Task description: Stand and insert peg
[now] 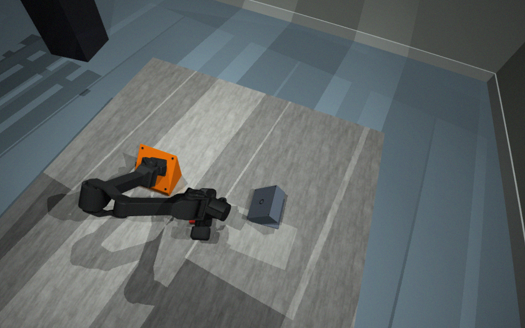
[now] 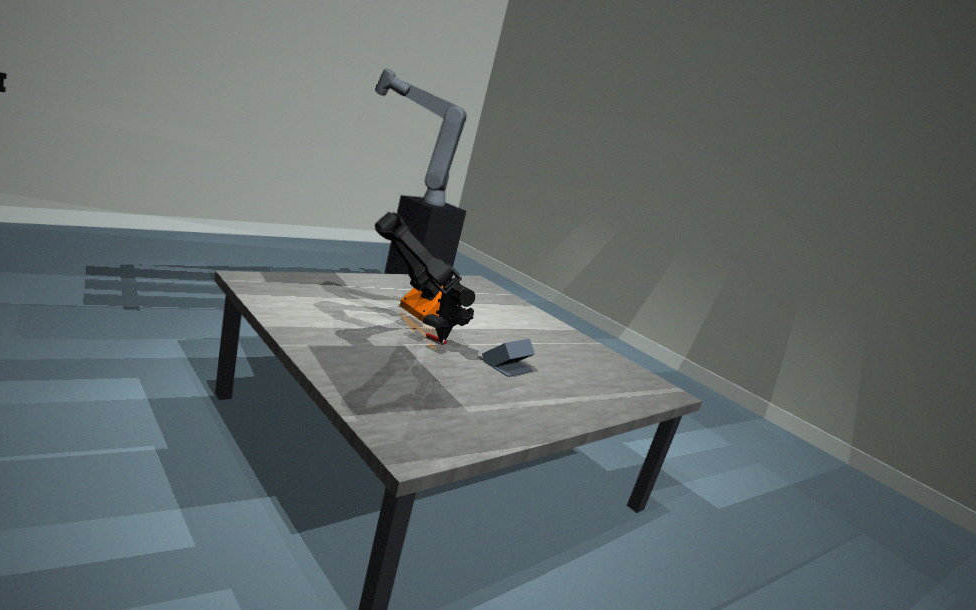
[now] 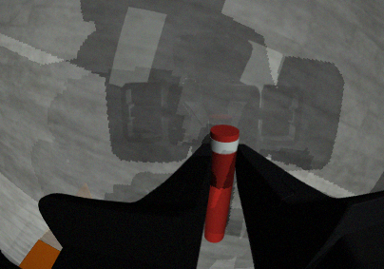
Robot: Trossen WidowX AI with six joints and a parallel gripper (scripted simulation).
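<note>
The red peg (image 3: 219,210) (image 1: 191,221) (image 2: 433,336) has a white band near one end. My gripper (image 3: 222,151) (image 2: 444,340) is shut on it close to the banded end, with one black finger on each side. The plain end points back toward the bottom of the wrist view. The peg looks roughly level and low at the table; whether it touches the table is hard to tell. The fingertips are hidden under the arm in the top view. The grey-blue sloped panel (image 1: 270,207) (image 2: 508,352) stands apart from the gripper, with one round hole (image 1: 261,201) in its face.
The arm's orange base mount (image 1: 175,175) (image 2: 417,302) stands behind the gripper, and a corner of orange (image 3: 40,256) shows in the wrist view. The wooden table (image 1: 317,163) (image 2: 552,409) bears everything. A grey arm on a black pedestal (image 2: 431,235) stands beyond the table.
</note>
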